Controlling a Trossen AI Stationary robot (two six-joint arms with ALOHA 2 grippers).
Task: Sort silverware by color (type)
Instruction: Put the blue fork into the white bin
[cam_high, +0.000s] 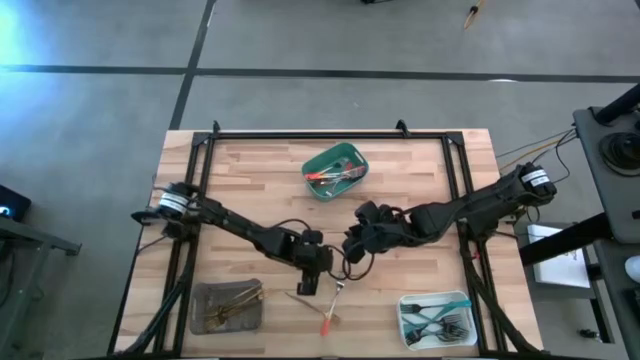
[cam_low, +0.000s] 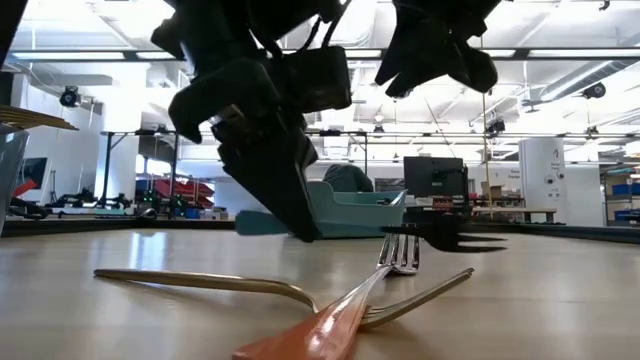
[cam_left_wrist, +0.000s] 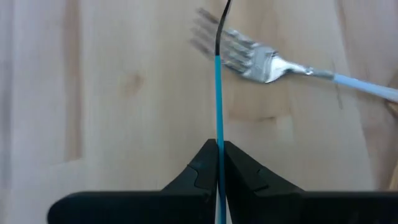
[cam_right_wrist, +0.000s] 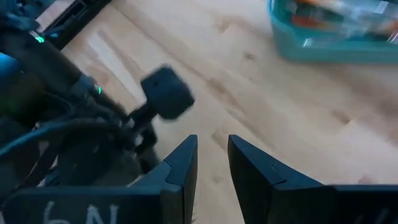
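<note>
The left gripper (cam_left_wrist: 219, 163), near the table's (cam_high: 250, 170) front edge, pinched a teal-handled utensil (cam_left_wrist: 218, 93) edgewise, presumably for sorting; the right gripper (cam_right_wrist: 211, 163) hovered mid-table, fingers parted, empty.

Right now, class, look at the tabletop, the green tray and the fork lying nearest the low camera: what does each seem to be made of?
Tabletop: looks like wood, pale butcher-block strips with visible grain and a matte finish.
Green tray: probably plastic, judging by its uniform teal-green colour and moulded rim.
Fork: shiny metal tines, likely steel; its red-orange handle looks glossy, perhaps plastic or coated, hard to tell.
</note>
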